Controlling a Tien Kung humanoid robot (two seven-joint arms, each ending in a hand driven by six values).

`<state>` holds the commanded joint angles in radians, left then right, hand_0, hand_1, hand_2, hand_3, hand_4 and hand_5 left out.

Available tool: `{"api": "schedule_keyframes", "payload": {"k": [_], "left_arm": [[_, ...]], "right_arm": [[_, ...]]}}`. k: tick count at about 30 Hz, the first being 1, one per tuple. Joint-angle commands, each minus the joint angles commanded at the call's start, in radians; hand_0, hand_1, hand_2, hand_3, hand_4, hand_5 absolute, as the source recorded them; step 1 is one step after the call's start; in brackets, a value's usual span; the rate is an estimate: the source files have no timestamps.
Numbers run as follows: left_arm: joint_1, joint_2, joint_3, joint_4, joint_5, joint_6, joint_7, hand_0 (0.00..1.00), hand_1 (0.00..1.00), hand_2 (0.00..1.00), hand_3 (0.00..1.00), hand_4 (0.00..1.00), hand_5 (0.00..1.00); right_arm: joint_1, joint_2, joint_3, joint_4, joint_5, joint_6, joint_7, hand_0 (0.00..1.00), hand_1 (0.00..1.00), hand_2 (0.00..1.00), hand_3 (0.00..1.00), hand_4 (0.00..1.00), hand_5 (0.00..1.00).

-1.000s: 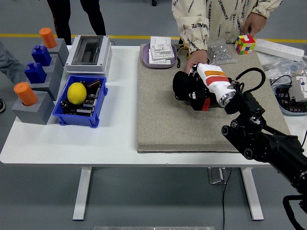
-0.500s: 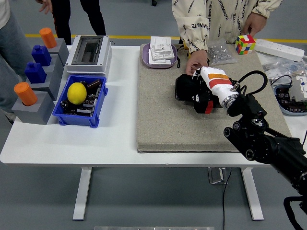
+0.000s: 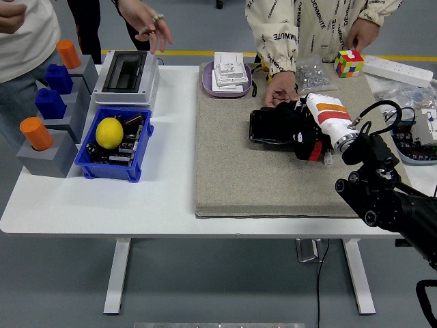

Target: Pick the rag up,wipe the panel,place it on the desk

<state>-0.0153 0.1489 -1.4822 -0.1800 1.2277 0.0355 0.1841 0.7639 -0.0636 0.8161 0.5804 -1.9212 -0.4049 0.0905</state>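
White table [image 3: 171, 198] fills the view, with a beige felt mat [image 3: 239, 171] spread over its middle and right part. Near the mat's middle lies a black panel [image 3: 268, 127], flat, and the right hand [image 3: 311, 126] rests over its right end, black fingers curled down on something dark that may be the rag; I cannot tell the rag apart from the hand and panel. A person's hand [image 3: 280, 93] touches the mat just behind the panel. Further back sit a purple tray [image 3: 207, 83] with white switches, a colour cube [image 3: 348, 63] and a white power strip [image 3: 398, 70]. At left stand a grey electrical box [image 3: 126, 76], a blue bin [image 3: 115, 167] holding a lemon [image 3: 109, 132], and grey steps [image 3: 51, 154] with orange and blue pegs.
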Motion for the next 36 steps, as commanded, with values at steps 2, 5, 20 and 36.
{"api": "schedule_keyframes", "payload": {"k": [2, 5, 20, 36], "left_arm": [[0.0, 0.0, 0.0, 0.0, 0.0, 0.0, 0.0, 0.648, 0.694, 0.734, 0.564, 0.598, 0.473], [0.001, -0.001, -0.003, 0.0, 0.001, 0.0, 0.001, 0.648, 0.694, 0.734, 0.564, 0.598, 0.473], [0.006, -0.001, -0.004, 0.0, 0.002, 0.001, 0.001, 0.644, 0.693, 0.734, 0.564, 0.598, 0.473], [0.013, 0.0, 0.0, 0.0, 0.002, 0.0, 0.001, 0.643, 0.692, 0.735, 0.565, 0.598, 0.473]], "right_arm": [[-0.004, -0.007, 0.005, -0.001, -0.001, 0.001, 0.0, 0.2, 0.319, 0.392, 0.393, 0.973, 0.011], [-0.01, -0.018, 0.012, 0.0, -0.002, 0.001, 0.0, 0.2, 0.319, 0.392, 0.393, 0.973, 0.011], [-0.038, -0.063, 0.038, -0.002, -0.007, 0.003, -0.001, 0.201, 0.32, 0.392, 0.392, 0.971, 0.01], [-0.062, -0.112, 0.066, -0.007, -0.012, 0.004, -0.002, 0.201, 0.32, 0.392, 0.393, 0.972, 0.011]]}}
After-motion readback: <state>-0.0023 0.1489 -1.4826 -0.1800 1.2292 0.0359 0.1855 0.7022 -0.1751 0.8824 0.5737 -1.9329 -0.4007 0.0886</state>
